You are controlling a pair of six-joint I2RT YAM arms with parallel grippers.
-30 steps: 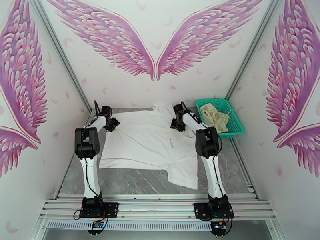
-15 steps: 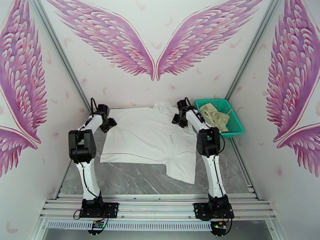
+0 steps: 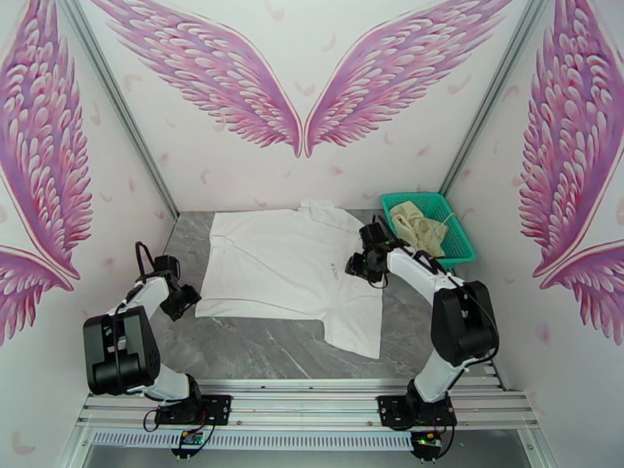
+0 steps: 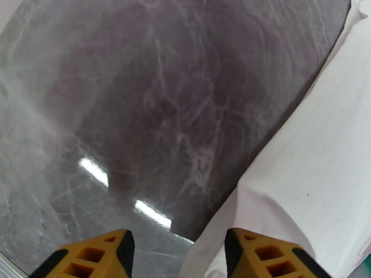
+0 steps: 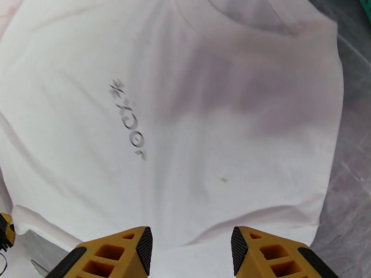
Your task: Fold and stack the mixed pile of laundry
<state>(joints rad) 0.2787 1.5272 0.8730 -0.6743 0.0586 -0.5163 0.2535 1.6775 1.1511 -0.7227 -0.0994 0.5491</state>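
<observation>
The white shirt (image 3: 281, 259) is seen spread nearly flat on the grey table (image 3: 257, 349), and the step in hand is judged to be the taking of its edges for a first fold. The left gripper (image 3: 181, 299) is held low over bare table, its jaws parted and nothing between them. In its wrist view the shirt's nearest corner lies just ahead of the right-hand finger (image 4: 266, 253), and the cloth edge runs away ahead and to that side. The right gripper (image 3: 360, 265) is likewise parted and empty, directly above the shirt, with the chest mark (image 5: 127, 119) ahead and to its left and the shirt's side edge close on its right. The cream garment (image 3: 417, 221) is left in the teal basket (image 3: 388, 199), beyond the right gripper and to its right. For a clean grasp, the left gripper would best be shifted slightly to its right and lowered until one finger can be slid under the corner, so that both layers are taken. The right gripper is better carried to an edge than closed on the open chest, where a pinch would only bunch the cloth. Once both holds are made, the two edges should be lifted evenly, so that a straight crease is kept.
</observation>
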